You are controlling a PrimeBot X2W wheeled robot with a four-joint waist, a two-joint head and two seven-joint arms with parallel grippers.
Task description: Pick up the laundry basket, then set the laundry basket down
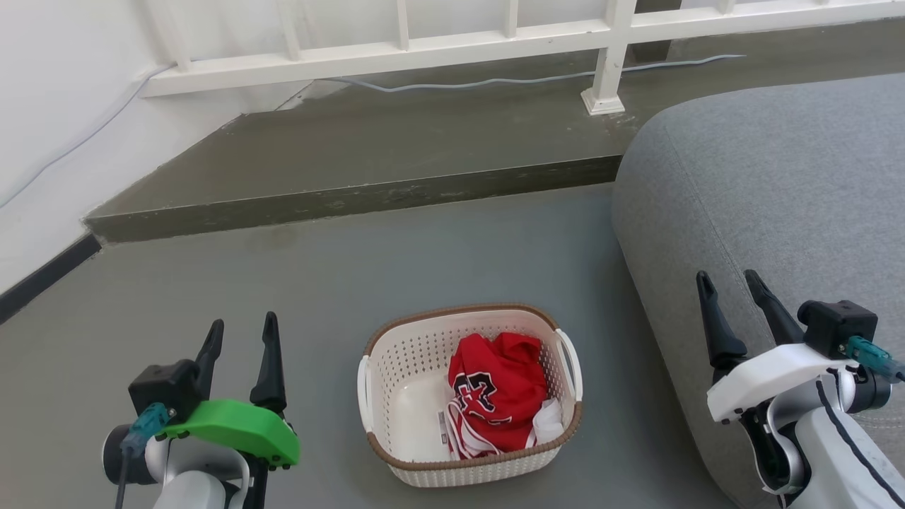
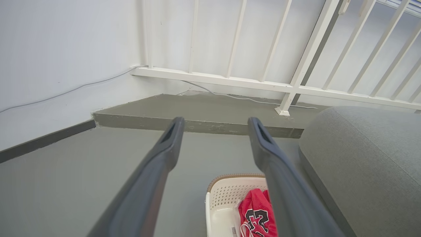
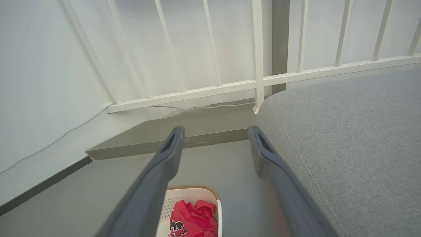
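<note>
The laundry basket [image 1: 406,375] is cream-white with a brown rim and white side handles. It stands on the grey floor at lower centre of the head view, with a red jersey [image 1: 498,392] bunched in its right half. My left gripper [image 1: 240,336] hangs open to the basket's left, well apart from it. My right gripper [image 1: 728,290] is open to the basket's right, above the grey sofa. The left wrist view catches the basket [image 2: 223,197] low between my open left gripper [image 2: 213,126] fingers. In the right wrist view the basket [image 3: 190,196] lies below my open right gripper [image 3: 215,133].
A grey sofa [image 1: 771,205] fills the right side, close to the basket. A raised floor step [image 1: 353,198] runs across behind, with a white railing [image 1: 495,39] and a grey cable [image 1: 495,81] on it. A white wall [image 1: 56,106] closes the left.
</note>
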